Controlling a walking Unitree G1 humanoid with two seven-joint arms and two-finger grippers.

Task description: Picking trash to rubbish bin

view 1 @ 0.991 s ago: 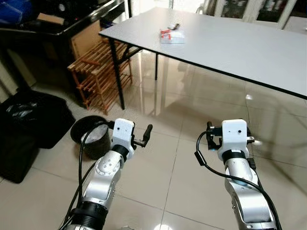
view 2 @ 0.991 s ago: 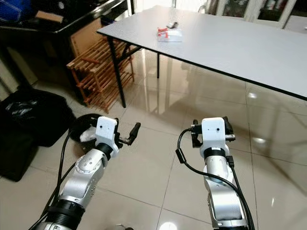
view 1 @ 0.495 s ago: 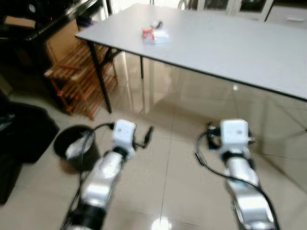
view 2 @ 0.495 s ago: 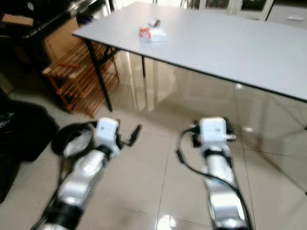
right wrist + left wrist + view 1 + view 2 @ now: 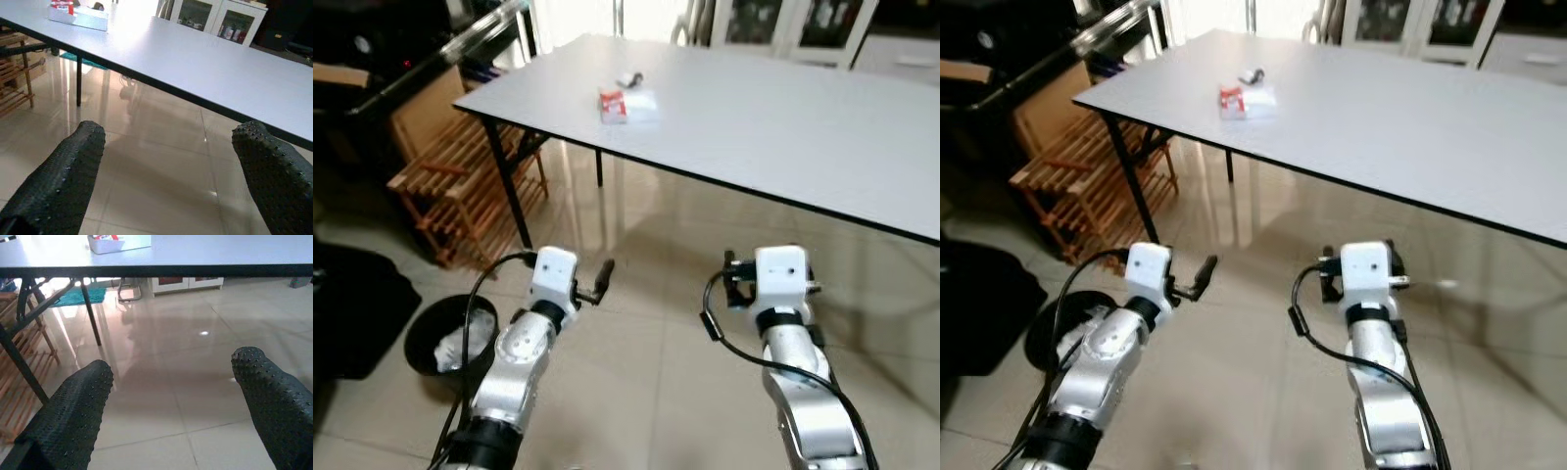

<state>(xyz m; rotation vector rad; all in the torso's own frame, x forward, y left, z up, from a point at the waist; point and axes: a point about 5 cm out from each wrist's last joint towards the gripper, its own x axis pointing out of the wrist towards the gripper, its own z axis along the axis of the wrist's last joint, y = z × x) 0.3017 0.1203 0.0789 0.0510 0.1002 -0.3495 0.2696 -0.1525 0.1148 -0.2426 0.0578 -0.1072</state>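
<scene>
Left eye view: one bin, two grippers.

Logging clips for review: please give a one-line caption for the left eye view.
Both grippers, left and right, open and empty above the tiled floor, facing a grey table bearing a small packet, rubbish bin at left.

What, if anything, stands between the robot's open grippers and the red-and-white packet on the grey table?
Nothing visible blocks the way. The packet lies near the table's far left corner. The left gripper and right gripper hang open short of the tabletop, over bare tiles; they would need to move forward over the table's near edge.
</scene>
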